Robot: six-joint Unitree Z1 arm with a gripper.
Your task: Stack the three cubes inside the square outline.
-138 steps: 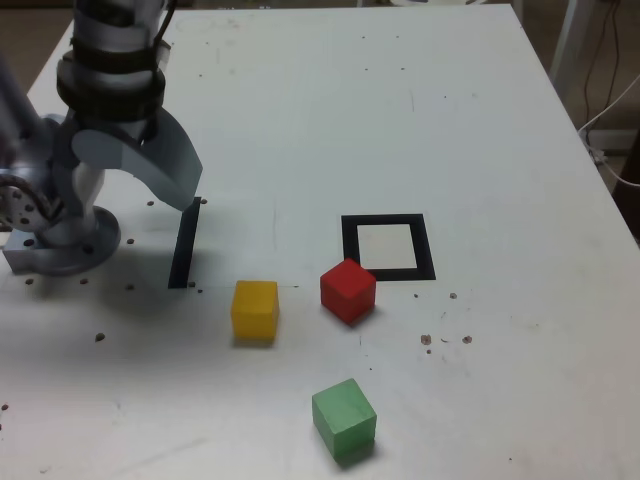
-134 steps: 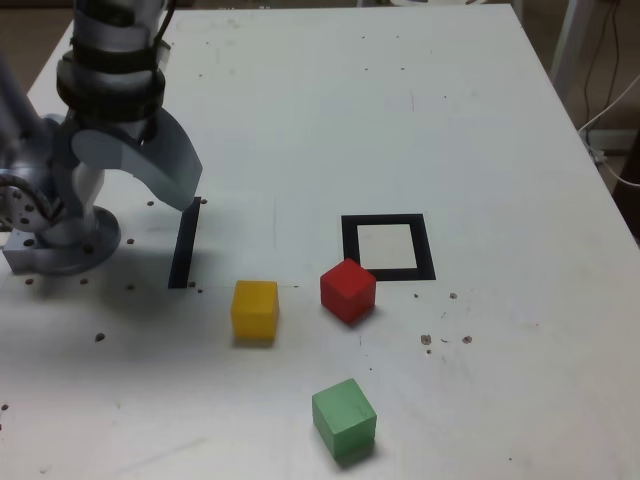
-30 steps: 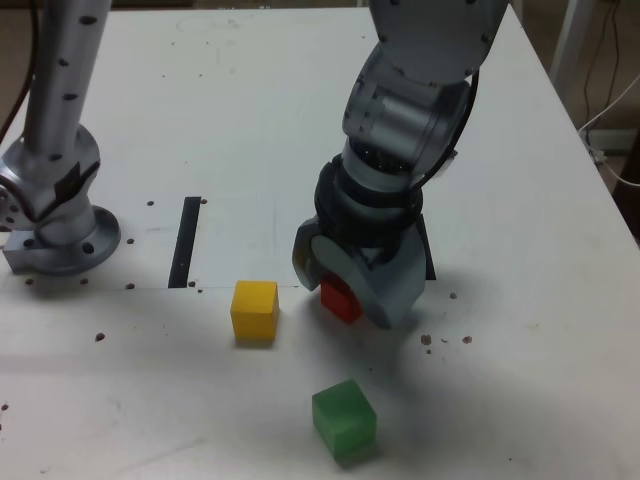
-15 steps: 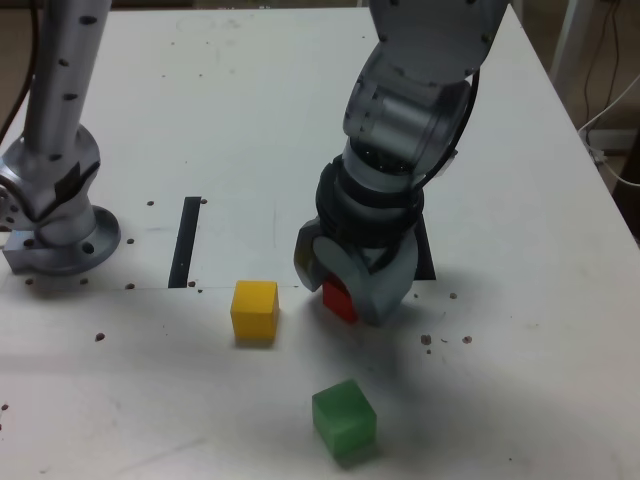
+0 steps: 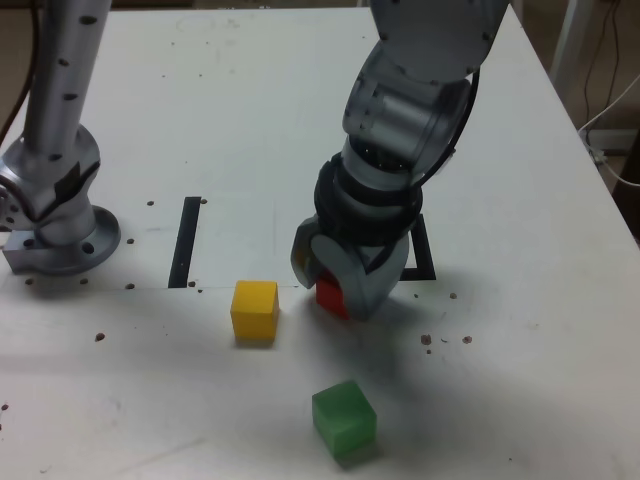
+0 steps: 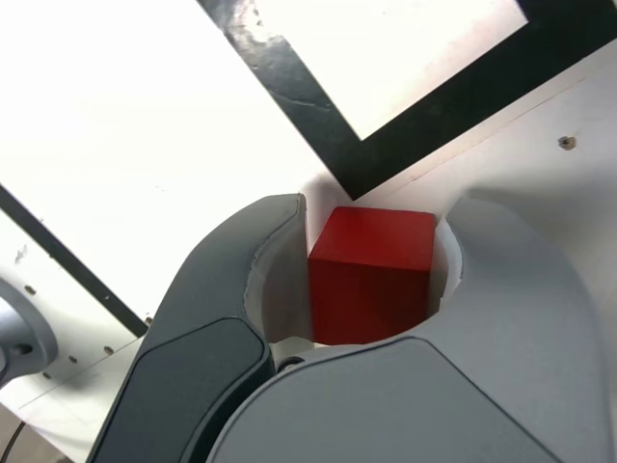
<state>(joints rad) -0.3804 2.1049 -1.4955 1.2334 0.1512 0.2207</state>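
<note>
My gripper (image 5: pixel 335 290) is shut on the red cube (image 5: pixel 329 296), low over the table just in front of the square outline (image 5: pixel 420 262). In the wrist view both jaws press the sides of the red cube (image 6: pixel 371 275), and a corner of the square outline (image 6: pixel 434 106) lies just beyond it. The arm covers most of the outline in the exterior view. The yellow cube (image 5: pixel 255 310) sits on the table to the exterior view's left of the gripper. Nearer the front edge rests the green cube (image 5: pixel 344 419).
A straight black tape strip (image 5: pixel 185 242) lies on the white table (image 5: pixel 250 120) toward the exterior view's left. The arm's base (image 5: pixel 55 235) stands at the far left edge. Cables hang off the table's right side.
Over the last second the jaws closed in on the red cube and now grip it. Several seconds ago the arm was folded by its base, far from the cubes.
</note>
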